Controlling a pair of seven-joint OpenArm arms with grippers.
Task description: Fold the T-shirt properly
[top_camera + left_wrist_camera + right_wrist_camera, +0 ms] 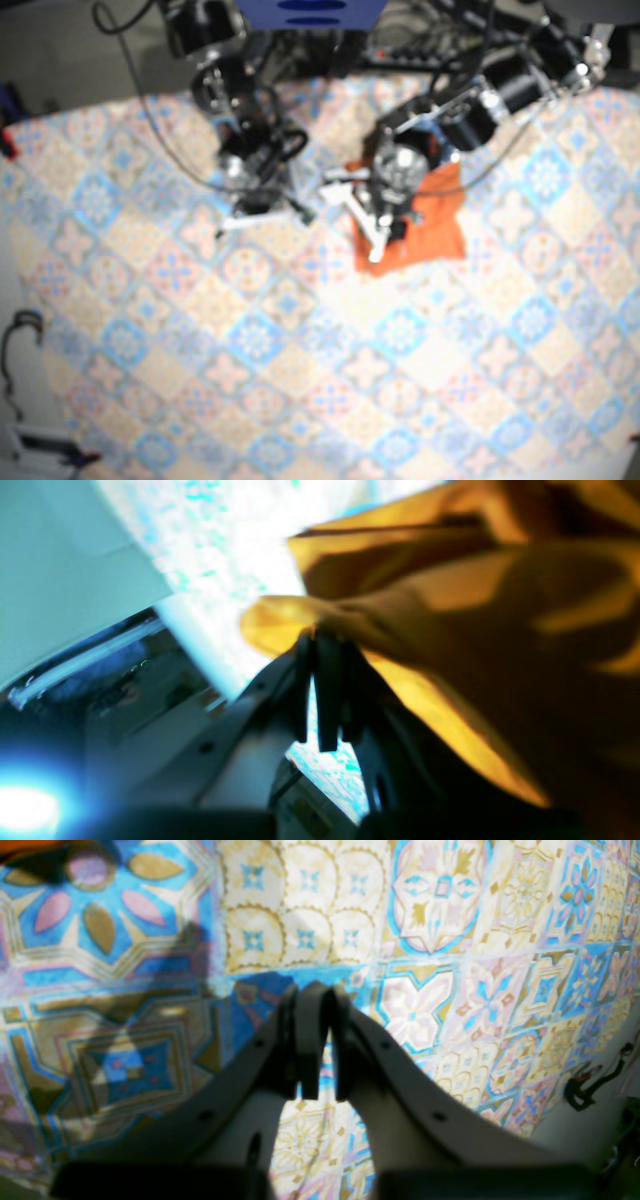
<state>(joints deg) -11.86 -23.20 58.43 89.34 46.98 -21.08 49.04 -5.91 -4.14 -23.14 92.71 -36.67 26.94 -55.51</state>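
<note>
Two arms reach down from the top of the base view onto a counter (300, 400) covered with a tile-pattern cloth (250, 340), printed in blue, yellow, pink and cream squares of flowers, stars and quatrefoils. The only marking in sight is a pair of dark ovals on a blue panel (310, 10) at the top centre, too blurred to read. The orange T-shirt (440, 225) lies as a compact bunched patch in the upper right-centre of that view. The left gripper (375, 245) sits at the patch's left edge. In the left wrist view the left gripper (325, 635) has its dark fingers pressed together on a pinched fold of the T-shirt (475, 630), whose loose folds fill the right of the frame. The right gripper (300, 212) is just left of the shirt, apart from it, over bare cloth. Its own camera shows the right gripper (315, 987) drawn together with only a thin slit between the fingers and nothing in them, and a sliver of orange T-shirt (30, 844) in the top left corner. Pale floor shows at the lower right of that view, with a black cable (595, 1080) lying on it. In the base view, dark cables (440, 40) tangle behind the arms at the top. The left wrist view is overexposed, with a blue-white glare (25, 807) at lower left.
</note>
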